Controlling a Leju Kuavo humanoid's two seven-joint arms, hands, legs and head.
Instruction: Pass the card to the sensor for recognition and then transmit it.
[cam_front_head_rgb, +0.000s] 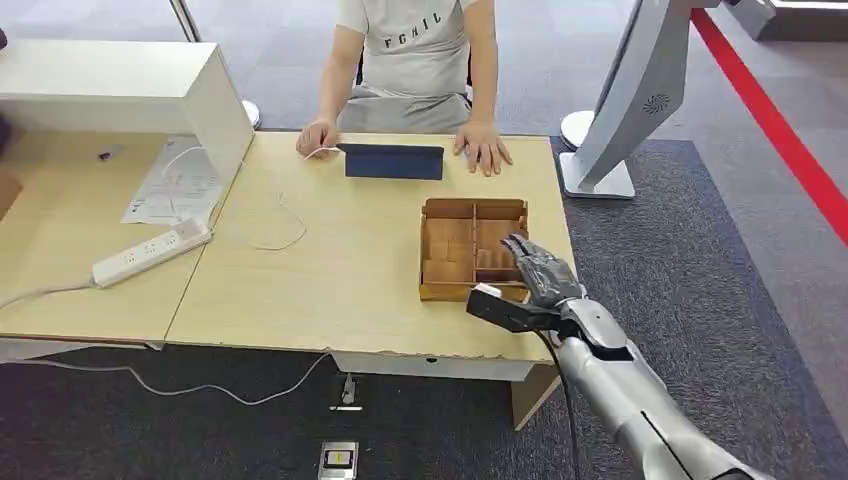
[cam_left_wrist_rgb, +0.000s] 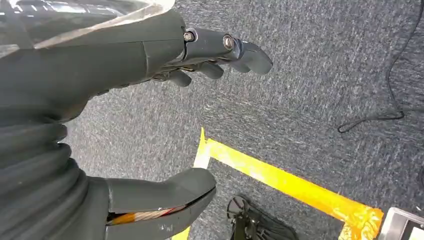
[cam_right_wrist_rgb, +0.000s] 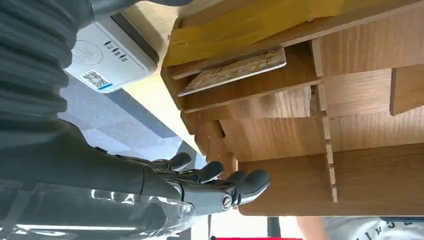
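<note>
A wooden divided box (cam_front_head_rgb: 472, 250) stands on the light table (cam_front_head_rgb: 330, 280), toward its near right side. In the right wrist view a patterned card (cam_right_wrist_rgb: 235, 70) leans inside one compartment of the box (cam_right_wrist_rgb: 310, 130). On my right wrist is mounted a white sensor unit (cam_right_wrist_rgb: 107, 55) with a QR label. My right hand (cam_front_head_rgb: 540, 268) hovers over the box's near right corner, fingers (cam_right_wrist_rgb: 220, 177) spread and holding nothing; it does not touch the card. My left hand (cam_left_wrist_rgb: 150, 115) hangs over the grey carpet, fingers apart and empty.
A person (cam_front_head_rgb: 415, 60) sits at the far edge with both hands on the table beside a dark blue tablet (cam_front_head_rgb: 393, 160). A power strip (cam_front_head_rgb: 150, 252), a white cable (cam_front_head_rgb: 285, 225) and papers (cam_front_head_rgb: 170, 185) lie at left. A grey screen stand (cam_front_head_rgb: 625, 110) stands right of the table.
</note>
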